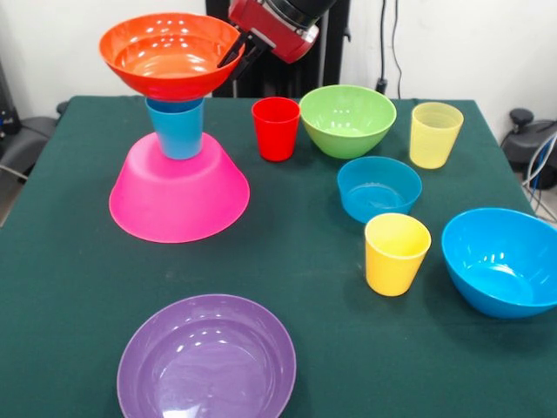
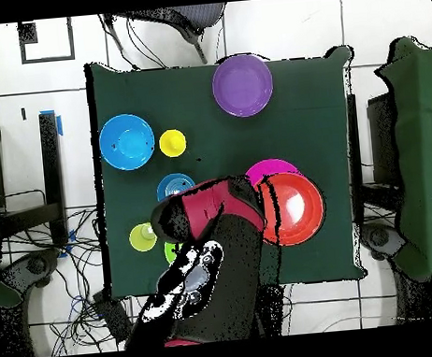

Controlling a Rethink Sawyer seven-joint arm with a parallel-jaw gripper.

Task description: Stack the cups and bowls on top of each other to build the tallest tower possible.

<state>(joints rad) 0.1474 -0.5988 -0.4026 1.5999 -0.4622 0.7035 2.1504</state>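
The tower stands at the back left in the front view. Its base is the large pink bowl (image 1: 178,198), upside down, with the blue cup (image 1: 178,132) on it and the orange bowl (image 1: 167,54) upright on top. My gripper (image 1: 237,50) is at the orange bowl's right rim, shut on it. In the overhead view the orange bowl (image 2: 295,207) covers most of the pink bowl (image 2: 273,167), and my gripper's red body is in sight. The red cup (image 1: 276,128), green bowl (image 1: 347,119) and pale yellow cup (image 1: 435,134) stand in the back row.
The small blue bowl (image 1: 379,188), the opaque yellow cup (image 1: 397,253) and the medium blue bowl (image 1: 505,259) stand at the right. The purple bowl (image 1: 206,358) stands upright at the front edge. In the overhead view my arm (image 2: 213,261) covers the red cup and most of the green bowl.
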